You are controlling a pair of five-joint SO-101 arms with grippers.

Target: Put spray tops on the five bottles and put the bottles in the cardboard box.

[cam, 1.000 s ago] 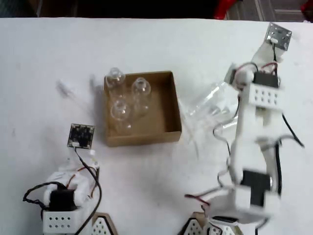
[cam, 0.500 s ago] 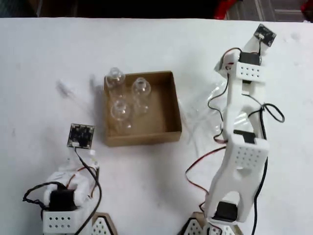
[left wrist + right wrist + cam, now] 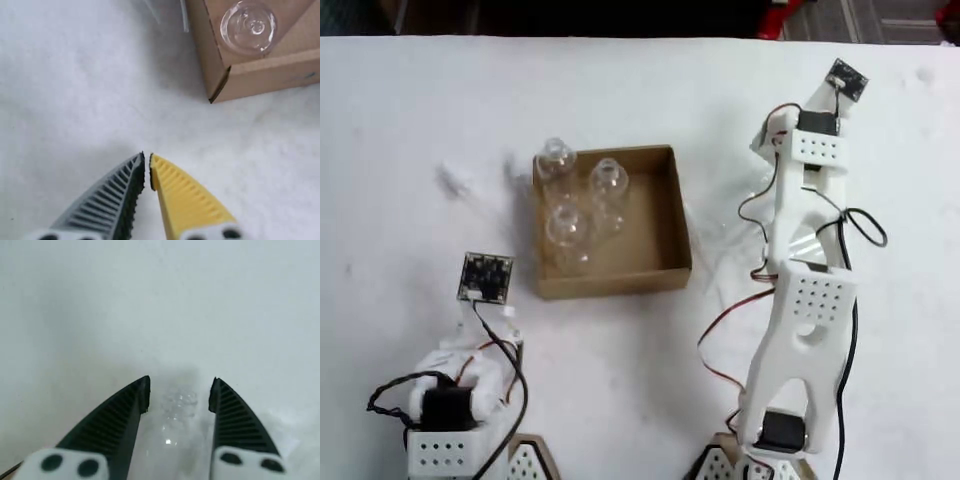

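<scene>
The cardboard box (image 3: 665, 215) sits mid-table with two clear bottles (image 3: 606, 180) (image 3: 567, 228) upright inside and a third (image 3: 557, 157) at its far left corner. None of them shows a spray top. My right arm (image 3: 807, 200) stretches out to the right of the box, over more clear bottles (image 3: 735, 215) lying on the table. In the right wrist view my right gripper (image 3: 179, 392) is open with a clear bottle (image 3: 176, 412) lying between its black fingers. My left gripper (image 3: 146, 160) is shut and empty, low over the table near the box's corner (image 3: 220, 75).
Faint clear pieces (image 3: 450, 180) lie on the table left of the box, and thin clear tubes (image 3: 720, 265) lie just to its right. The left arm (image 3: 450, 410) is folded at the near left edge. The white tabletop (image 3: 620, 90) stretches beyond the box.
My right arm has shifted slightly left, still reaching out over the lying bottles. The left arm, the box and its bottles have not moved.
</scene>
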